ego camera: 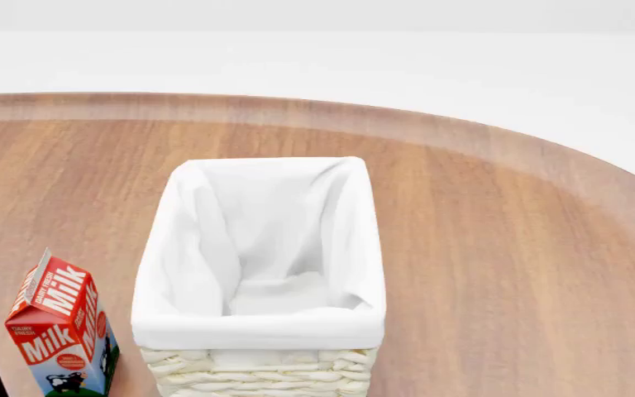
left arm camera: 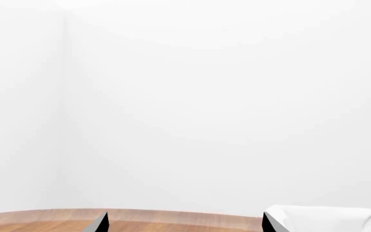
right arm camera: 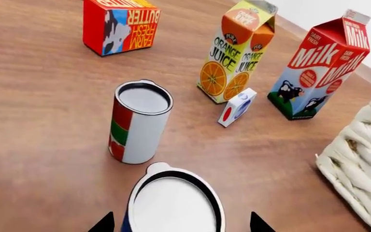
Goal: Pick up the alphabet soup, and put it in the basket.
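The left wrist view shows mostly a blank white wall, with a curved strip of the wooden table (left arm camera: pixel 172 220) low in the picture and a fold of the basket (left arm camera: pixel 330 218)'s white cloth lining at one corner. Two dark fingertips of the left gripper (left arm camera: pixel 182 223) stand well apart with nothing between them, so this claw is released and idle, held level and away from the groceries. The head view looks down on the tall cream wicker basket (ego camera: pixel 260 376), its white lining folded over the rim and its inside bare; a red milk carton (ego camera: pixel 62 331) stands just beside it on the robot's left, and a dark sliver at the bottom corner may be part of an arm. The soup is not visible here. The right wrist view finds the alphabet soup (right arm camera: pixel 172 205) standing upright on the table, close under the camera, its pale round top and a trace of blue label showing. The right gripper (right arm camera: pixel 180 223) has its two dark fingertips spread to either side of the can, not visibly touching it, so this claw is released and poised above, pointing steeply down. Just beyond stands a can with a red-and-green label (right arm camera: pixel 139 123), then an orange juice carton (right arm camera: pixel 235 53), a small white box (right arm camera: pixel 237 107), a butter box (right arm camera: pixel 120 25) and the milk carton, with wicker at the edge. The can is probably rigid, fairly heavy and smooth-sided; a firm squeeze across its middle looks safest.
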Robot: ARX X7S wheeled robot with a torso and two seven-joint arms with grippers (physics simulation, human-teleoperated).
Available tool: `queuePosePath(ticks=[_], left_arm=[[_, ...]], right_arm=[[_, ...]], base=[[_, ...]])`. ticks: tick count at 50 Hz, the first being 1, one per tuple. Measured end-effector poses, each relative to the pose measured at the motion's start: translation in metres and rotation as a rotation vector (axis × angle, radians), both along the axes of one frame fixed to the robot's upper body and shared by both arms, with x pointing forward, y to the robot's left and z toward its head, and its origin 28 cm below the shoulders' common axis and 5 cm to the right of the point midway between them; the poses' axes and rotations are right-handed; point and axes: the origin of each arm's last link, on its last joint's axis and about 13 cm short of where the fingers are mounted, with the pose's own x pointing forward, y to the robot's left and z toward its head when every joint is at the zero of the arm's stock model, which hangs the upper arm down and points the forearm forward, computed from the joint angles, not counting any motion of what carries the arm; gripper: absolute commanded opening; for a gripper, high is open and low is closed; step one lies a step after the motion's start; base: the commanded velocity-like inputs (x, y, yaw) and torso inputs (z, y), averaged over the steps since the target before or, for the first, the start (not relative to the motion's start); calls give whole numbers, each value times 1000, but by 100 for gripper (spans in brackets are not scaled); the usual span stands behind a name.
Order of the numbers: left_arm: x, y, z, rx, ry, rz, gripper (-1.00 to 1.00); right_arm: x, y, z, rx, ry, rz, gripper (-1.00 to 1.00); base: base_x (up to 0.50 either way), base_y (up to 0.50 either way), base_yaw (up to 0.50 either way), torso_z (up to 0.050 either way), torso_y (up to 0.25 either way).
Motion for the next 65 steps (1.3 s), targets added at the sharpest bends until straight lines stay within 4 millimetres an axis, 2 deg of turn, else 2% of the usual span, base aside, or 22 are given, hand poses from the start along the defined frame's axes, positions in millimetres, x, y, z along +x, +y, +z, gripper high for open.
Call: queuePosePath(ticks=[55, 56, 65], left_arm=[[0, -1, 0, 4, -1, -1, 100], [0, -1, 0, 4, -1, -1, 100], [-1, 0, 0, 5, -1, 0, 100]], right_arm=[[10, 7, -13, -24, 16, 14, 100], [10, 7, -14, -24, 18, 15, -100], [14, 9, -16, -2, 29, 19, -100]], base=[[0, 0, 0, 0, 0], [0, 0, 0, 0, 0], [0, 0, 0, 0, 0]])
